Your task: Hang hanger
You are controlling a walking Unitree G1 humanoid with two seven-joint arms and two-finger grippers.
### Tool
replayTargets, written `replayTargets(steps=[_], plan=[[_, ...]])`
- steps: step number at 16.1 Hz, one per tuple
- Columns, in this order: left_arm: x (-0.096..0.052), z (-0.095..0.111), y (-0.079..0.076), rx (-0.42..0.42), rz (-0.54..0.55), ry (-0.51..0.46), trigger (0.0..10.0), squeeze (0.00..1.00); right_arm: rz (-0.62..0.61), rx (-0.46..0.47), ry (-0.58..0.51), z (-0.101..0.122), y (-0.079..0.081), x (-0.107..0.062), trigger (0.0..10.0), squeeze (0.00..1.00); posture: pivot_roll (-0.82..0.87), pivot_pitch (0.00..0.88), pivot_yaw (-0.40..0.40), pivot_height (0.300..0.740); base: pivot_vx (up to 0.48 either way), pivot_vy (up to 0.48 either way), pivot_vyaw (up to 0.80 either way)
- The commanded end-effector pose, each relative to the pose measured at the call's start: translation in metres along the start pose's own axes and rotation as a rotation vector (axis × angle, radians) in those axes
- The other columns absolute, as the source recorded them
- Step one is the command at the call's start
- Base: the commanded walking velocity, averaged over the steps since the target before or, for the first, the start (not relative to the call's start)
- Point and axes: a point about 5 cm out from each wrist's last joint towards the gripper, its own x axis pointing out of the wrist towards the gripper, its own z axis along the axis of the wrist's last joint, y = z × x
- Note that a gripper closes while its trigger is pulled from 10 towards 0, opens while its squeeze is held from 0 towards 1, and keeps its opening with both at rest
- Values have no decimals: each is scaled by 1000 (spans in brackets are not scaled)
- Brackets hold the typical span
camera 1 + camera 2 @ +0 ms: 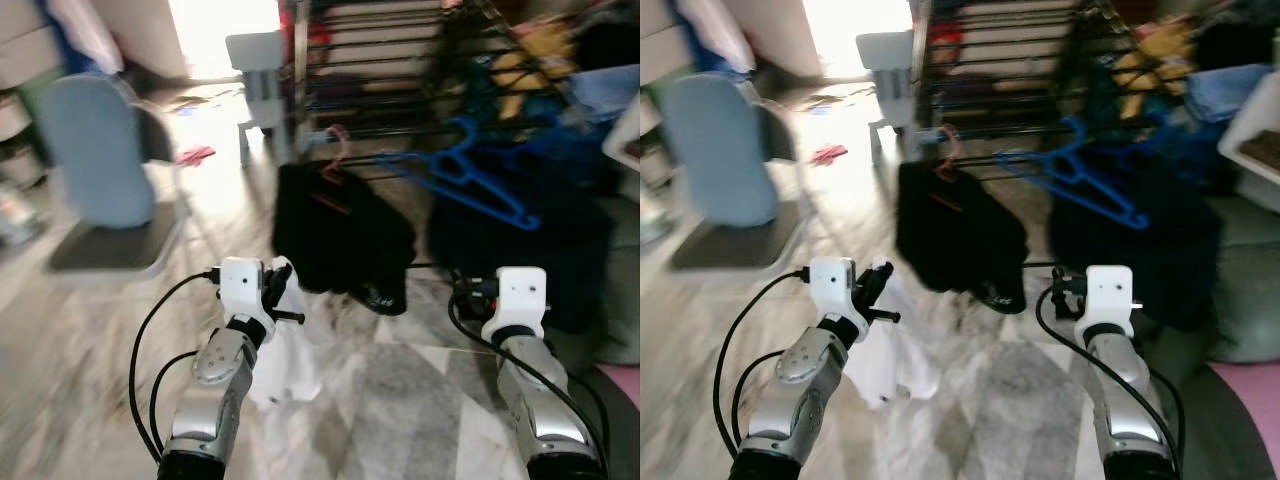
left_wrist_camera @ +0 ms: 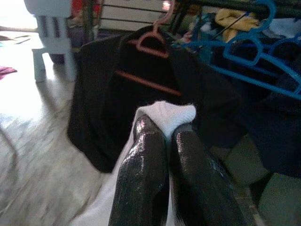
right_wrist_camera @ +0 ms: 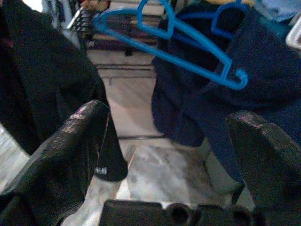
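Observation:
My left gripper (image 1: 279,291) is shut on a white garment (image 1: 287,352) that hangs down from it toward the floor. In the left wrist view the black fingers (image 2: 143,155) pinch the white cloth (image 2: 168,114). Ahead, a pink hanger (image 1: 334,160) carrying a black garment (image 1: 342,236) hangs on the drying rack's rail (image 1: 400,157); the pink hanger (image 2: 151,41) also faces the left wrist. Blue hangers (image 1: 472,172) hang to its right. My right gripper (image 1: 466,292) is open and holds nothing, with a blue hanger (image 3: 189,48) beyond it.
A dark blue garment (image 1: 520,250) hangs on the right of the metal rack (image 1: 380,60). A blue-grey chair (image 1: 95,150) stands at the left and a white stool (image 1: 255,75) behind it. A pink cloth (image 1: 195,154) lies on the marble floor.

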Motion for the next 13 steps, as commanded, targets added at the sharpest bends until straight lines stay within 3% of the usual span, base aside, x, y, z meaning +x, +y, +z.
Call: replayTargets(steps=[1, 5, 9, 10, 11, 13], plan=[[-4, 5, 12, 11, 30, -14, 10000, 0, 39, 12, -9, 3, 13, 0, 10000, 0, -126, 0, 23, 740, 0, 458, 0], [-4, 4, 9, 22, 17, -7, 10000, 0, 50, 2, -9, 4, 15, 0, 10000, 0, -130, 0, 20, 740, 0, 458, 0], [-3, 1, 5, 76, -23, 31, 10000, 0, 66, -2, -4, 4, 16, 0, 10000, 0, -129, 0, 20, 740, 0, 0, 0], [-1, 1, 3, 107, -58, 39, 10000, 0, 73, 53, -2, 4, 19, -1, 10000, 0, -127, 0, 20, 740, 0, 0, 0], [0, 6, 4, 64, -81, 20, 10000, 0, 44, 11, 7, 4, 15, 0, 10000, 0, -130, 0, 22, 740, 0, 0, 0], [1, 12, 5, 63, -85, -6, 10000, 0, 21, -8, 11, 3, 11, 1, 10000, 0, -131, 0, 26, 740, 0, 0, 0]])
